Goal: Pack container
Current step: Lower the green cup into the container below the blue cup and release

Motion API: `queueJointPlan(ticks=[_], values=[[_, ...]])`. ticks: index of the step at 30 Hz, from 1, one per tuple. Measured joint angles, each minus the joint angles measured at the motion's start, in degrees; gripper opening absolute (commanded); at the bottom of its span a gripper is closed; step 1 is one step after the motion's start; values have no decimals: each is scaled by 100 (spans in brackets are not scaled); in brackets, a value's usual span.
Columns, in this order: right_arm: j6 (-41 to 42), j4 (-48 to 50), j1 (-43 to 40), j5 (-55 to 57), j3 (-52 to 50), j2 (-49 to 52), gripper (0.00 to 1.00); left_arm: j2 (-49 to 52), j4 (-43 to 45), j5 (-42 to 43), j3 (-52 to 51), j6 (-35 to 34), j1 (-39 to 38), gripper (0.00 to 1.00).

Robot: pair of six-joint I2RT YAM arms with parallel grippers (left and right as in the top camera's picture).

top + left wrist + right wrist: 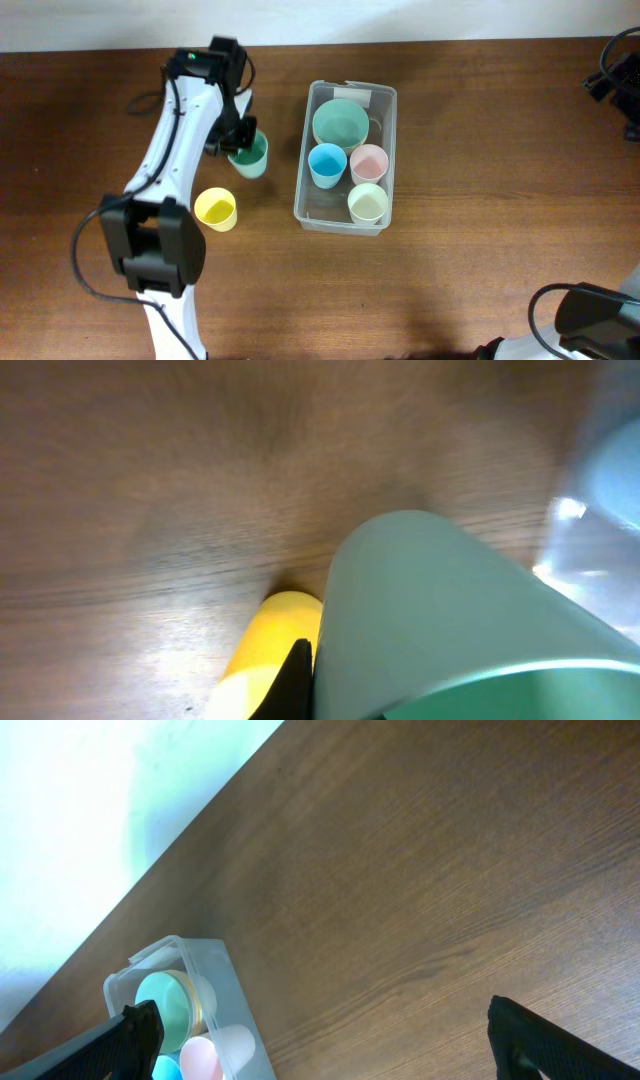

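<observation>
Clear rectangular plastic container [391, 150], just right of the left gripper [240, 145] clasping one green plastic cup [250, 158], holds one round green bowl [340, 122] and three pastel cups [326, 163]; one yellow plastic cup [215, 209] sits nearby; the right gripper [330, 1040] gapes, empty.

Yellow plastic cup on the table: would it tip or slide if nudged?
The small yellow plastic cup looks empty, so probably light and apt to slide on the smooth wooden table. A nudge near its rim might tip it; being round, it could then roll.
</observation>
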Motion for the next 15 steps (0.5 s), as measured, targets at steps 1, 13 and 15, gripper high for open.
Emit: queueJointPlan(ticks=[1, 13, 15], values=[[0, 0, 0, -2, 0, 0, 99, -85, -63, -2, 129, 0, -57, 1], [0, 0, 0, 0, 0, 0, 99, -981, -229, 9, 140, -2, -1720, 1], [2, 2, 0, 0, 0, 0, 99, -975, -59, 7, -234, -46, -1923, 1]])
